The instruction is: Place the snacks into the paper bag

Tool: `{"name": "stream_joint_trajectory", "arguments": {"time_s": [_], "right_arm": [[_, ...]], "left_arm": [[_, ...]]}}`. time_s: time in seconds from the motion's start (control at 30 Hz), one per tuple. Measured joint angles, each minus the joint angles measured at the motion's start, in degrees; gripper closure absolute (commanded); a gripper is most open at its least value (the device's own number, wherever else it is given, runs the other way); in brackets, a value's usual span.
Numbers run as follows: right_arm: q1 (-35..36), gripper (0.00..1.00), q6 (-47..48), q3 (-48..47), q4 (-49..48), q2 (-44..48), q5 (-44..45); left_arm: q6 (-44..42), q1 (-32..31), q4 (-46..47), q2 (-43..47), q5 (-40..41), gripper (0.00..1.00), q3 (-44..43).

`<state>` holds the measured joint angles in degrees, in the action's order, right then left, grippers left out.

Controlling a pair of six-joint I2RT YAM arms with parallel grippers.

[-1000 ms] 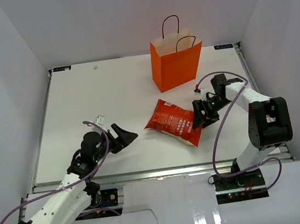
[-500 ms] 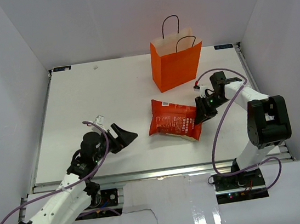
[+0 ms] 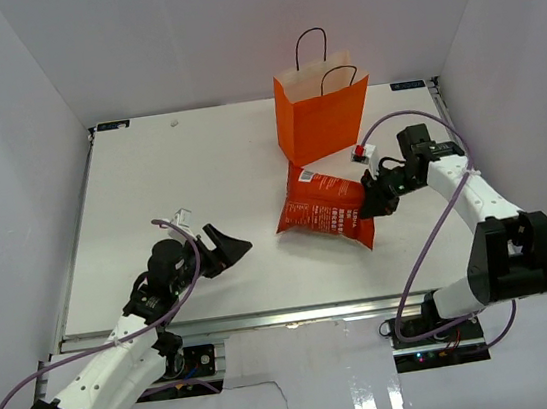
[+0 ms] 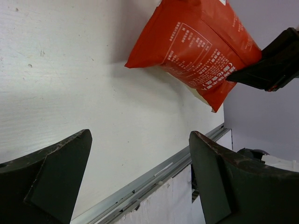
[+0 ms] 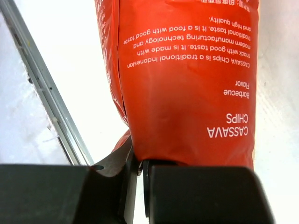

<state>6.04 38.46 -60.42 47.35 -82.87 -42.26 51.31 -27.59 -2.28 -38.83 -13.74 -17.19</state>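
Observation:
The red-orange chip bag [image 3: 326,208] hangs tilted just above the table, in front of the orange paper bag [image 3: 321,118]. My right gripper [image 3: 374,201] is shut on the chip bag's right end; the right wrist view shows the chip bag [image 5: 187,79] filling the frame, its seam pinched between the closed jaws [image 5: 140,170]. The paper bag stands upright at the back with its black handles up. My left gripper [image 3: 227,249] is open over bare table at the left; its wrist view shows the chip bag [image 4: 194,46] ahead, beyond the left gripper [image 4: 140,172]. No other snacks are in view.
The white table [image 3: 169,178] is walled on three sides. A metal rail [image 3: 268,318] runs along the near edge. The right arm's cable [image 3: 410,247] loops over the table's right side.
My right gripper closed on the chip bag's end and lifted it up and back toward the paper bag. The chip bag swung off the table. The left arm stayed still.

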Motion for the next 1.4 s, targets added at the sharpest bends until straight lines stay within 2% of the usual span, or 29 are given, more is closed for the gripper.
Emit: {"name": "stream_joint_trajectory", "arguments": {"time_s": [0.23,0.4,0.5,0.73,1.0,1.13,1.4], "right_arm": [[-0.2,0.92,10.5,-1.1,4.3,4.4,-3.8],[-0.2,0.92,13.3,-4.7,6.3,6.5,-5.2],[-0.2,0.92,13.4,-10.5,7.0,7.0,-6.0],[-0.2,0.92,8.0,-33.3,5.5,5.0,-7.4],[-0.1,0.92,-4.2,-59.8,-1.0,-6.1,-6.4],[-0.1,0.92,-7.8,-67.6,-4.5,-11.4,-2.4],[-0.1,0.92,-9.0,-72.3,-9.9,-16.6,7.7]], "left_arm": [[-0.9,0.0,2.5,-0.3,0.0,0.05,0.0],[-1.9,0.0,3.1,0.1,0.3,0.05,0.0],[-2.6,0.0,3.2,1.8,1.0,0.05,0.0],[-3.7,0.0,3.7,5.9,2.7,0.04,0.0],[-4.2,0.0,3.1,6.2,2.9,0.04,0.0],[-4.3,0.0,2.6,7.2,3.1,0.04,0.0],[-4.3,0.0,1.0,8.6,3.9,0.04,0.0]]}}
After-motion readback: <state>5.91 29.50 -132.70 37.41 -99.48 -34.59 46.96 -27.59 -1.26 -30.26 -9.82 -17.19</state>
